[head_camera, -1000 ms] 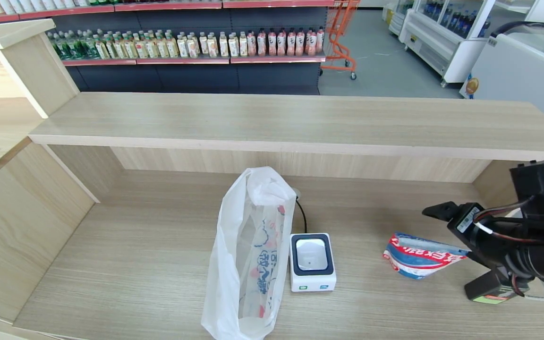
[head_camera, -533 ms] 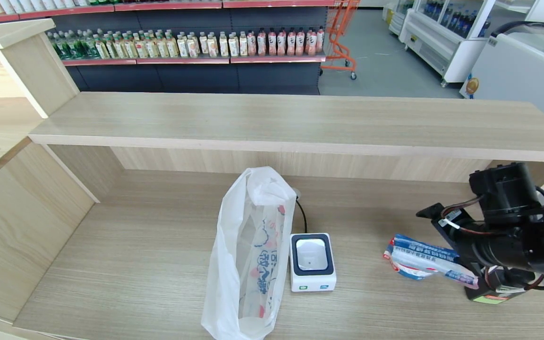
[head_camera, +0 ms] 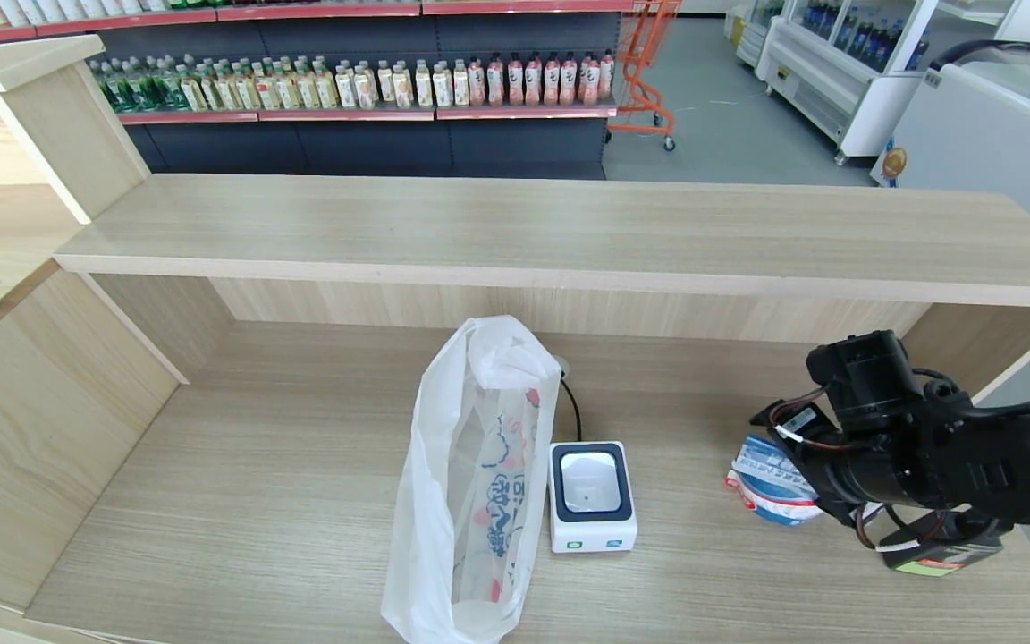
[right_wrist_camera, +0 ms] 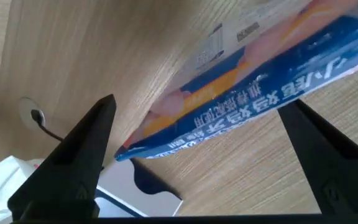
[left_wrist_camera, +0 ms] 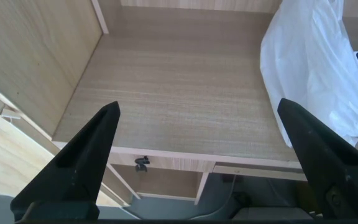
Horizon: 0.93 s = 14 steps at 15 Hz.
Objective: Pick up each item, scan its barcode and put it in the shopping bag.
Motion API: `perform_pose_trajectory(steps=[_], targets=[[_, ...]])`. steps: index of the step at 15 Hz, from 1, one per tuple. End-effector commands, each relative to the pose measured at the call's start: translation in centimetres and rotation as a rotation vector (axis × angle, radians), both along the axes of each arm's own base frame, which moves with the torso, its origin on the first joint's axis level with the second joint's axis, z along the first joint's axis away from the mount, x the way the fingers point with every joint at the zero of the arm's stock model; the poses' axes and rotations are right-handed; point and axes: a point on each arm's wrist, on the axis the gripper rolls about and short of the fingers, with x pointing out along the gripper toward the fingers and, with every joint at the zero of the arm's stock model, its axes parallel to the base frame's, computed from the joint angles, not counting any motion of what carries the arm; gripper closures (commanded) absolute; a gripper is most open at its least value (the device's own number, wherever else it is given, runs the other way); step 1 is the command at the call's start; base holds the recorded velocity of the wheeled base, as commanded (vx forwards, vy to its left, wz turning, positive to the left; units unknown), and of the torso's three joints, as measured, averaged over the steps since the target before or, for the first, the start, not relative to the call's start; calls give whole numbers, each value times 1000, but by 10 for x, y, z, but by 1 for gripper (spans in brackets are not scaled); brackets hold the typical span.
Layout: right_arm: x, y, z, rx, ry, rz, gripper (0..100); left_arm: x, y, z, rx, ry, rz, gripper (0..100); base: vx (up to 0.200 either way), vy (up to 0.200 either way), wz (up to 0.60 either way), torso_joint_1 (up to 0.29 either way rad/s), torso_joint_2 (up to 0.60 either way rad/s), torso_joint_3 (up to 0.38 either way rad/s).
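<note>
The blue, white and red snack packet [head_camera: 770,478] is at the right end of the pale wooden counter [head_camera: 256,501]. It is partly hidden under the right gripper [right_wrist_camera: 199,102], whose black fingers stand wide apart on either side of it. To its left sits the small white barcode scanner [head_camera: 591,494], with the translucent white plastic shopping bag [head_camera: 470,483] just beside that, while the left gripper [left_wrist_camera: 197,104] hangs over the counter's near left edge, fingers spread.

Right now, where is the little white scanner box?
In the head view the scanner sits near the middle of the lower counter, just right of the white shopping bag, with the blue snack packet farther right.
</note>
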Motion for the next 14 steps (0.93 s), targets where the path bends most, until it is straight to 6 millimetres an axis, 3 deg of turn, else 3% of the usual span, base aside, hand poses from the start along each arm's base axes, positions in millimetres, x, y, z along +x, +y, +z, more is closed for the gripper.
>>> perform_pose_trajectory(steps=[1,4,5,10,14], targets=[[5,1,-7,-6,9,-6,0,0,0,0,1,0,1,0,0,0,0,0,0,0],[8,-1,-14,-23,28,-23,0,0,0,0,1,0,-1,0,0,0,0,0,0,0],[8,-1,-16,-25,34,-24,100,0,0,0,0,0,1,0,0,0,0,0,0,0],[21,5,-30,-70,65,-12,100,0,0,0,1,0,1,0,0,0,0,0,0,0],[11,21,-23,-187,65,163,100,0,0,0,0,0,1,0,0,0,0,0,0,0]])
